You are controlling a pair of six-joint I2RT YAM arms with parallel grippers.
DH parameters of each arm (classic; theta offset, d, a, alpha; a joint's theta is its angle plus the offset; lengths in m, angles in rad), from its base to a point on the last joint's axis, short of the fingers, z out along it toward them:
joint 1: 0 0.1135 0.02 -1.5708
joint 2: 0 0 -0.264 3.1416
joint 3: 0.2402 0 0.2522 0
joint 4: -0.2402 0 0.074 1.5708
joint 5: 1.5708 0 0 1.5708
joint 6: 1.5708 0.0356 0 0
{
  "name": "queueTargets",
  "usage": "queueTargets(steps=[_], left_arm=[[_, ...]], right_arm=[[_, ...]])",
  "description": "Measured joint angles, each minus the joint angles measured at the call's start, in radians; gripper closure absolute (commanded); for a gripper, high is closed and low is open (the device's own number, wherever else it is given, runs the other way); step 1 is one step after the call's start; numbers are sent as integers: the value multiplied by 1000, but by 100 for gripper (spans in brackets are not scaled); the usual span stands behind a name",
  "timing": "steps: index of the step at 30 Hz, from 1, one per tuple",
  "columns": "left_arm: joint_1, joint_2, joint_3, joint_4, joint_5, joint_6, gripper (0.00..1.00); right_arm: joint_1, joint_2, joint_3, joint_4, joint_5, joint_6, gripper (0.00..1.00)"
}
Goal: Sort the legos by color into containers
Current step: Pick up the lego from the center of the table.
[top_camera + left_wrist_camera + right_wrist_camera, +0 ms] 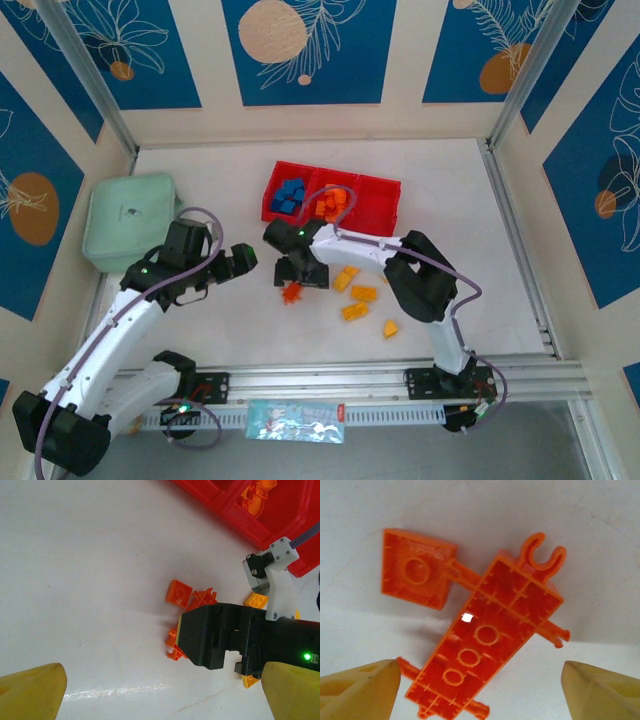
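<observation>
White tabletop (480, 510) beneath orange legos (490, 640)

A mint-green box stands on the white table (450, 200), at its left side close to the wall. Behind the table stand cream walls with blue panels (300, 50) printed with white leaves and peach circles (272, 30). Slanting metal posts (85, 75) mark the back corners. A metal rail (340, 380) runs along the near edge, and below it lies a small clear packet (295, 420), its contents too blurred to read. A thin line (200, 702) in the tabletop, seen from the left wrist, may be a crack.
</observation>
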Motion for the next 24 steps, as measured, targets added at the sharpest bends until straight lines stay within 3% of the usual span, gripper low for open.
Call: queueTargets(steps=[8,15,24], left_arm=[[2,4,-1,0,0,0,1],[2,9,-3,3,0,0,1],[3,9,-4,2,0,0,1]], right_arm=[[0,3,-41,13,15,63,24],[0,-31,-116,28,26,85,40],[-20,-36,-126,29,26,51,45]])
